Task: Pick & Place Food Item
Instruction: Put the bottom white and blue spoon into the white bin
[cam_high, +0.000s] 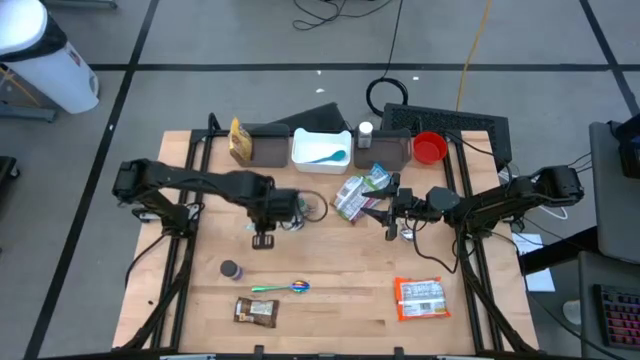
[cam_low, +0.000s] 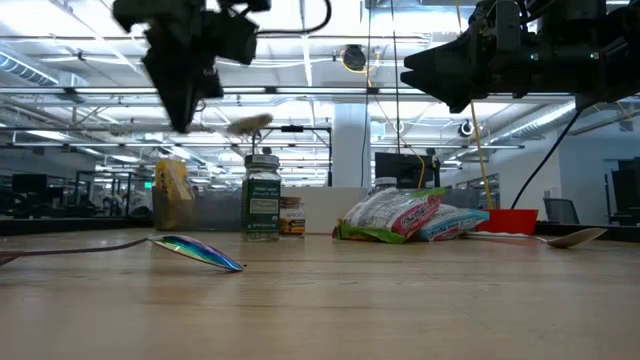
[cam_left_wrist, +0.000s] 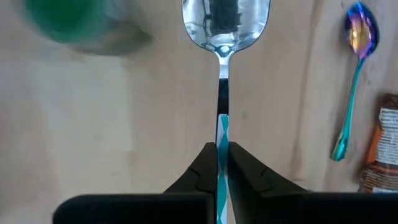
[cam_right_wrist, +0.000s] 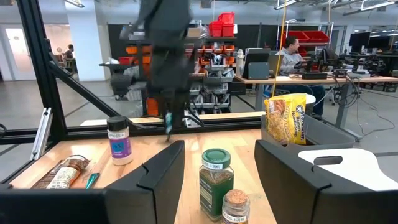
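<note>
While the spoon (cam_left_wrist: 222, 37) hangs above the table (cam_high: 340, 280), the left gripper (cam_left_wrist: 222, 152) clamps its striped handle between closed fingers, bowl pointing away from the wrist. Below lie a green-lidded jar (cam_left_wrist: 74, 25), an iridescent spoon (cam_left_wrist: 354, 74) and a snack bar (cam_left_wrist: 380, 146). Near the chip bags (cam_high: 358, 192), the right gripper (cam_right_wrist: 217, 168) hovers with fingers spread apart

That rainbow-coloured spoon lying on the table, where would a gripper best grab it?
Mid-handle, coming straight down with a finger on each side. The rainbow spoon lies flat on the table, and its handle is thin and straight, unlike the wider bowl.
</note>
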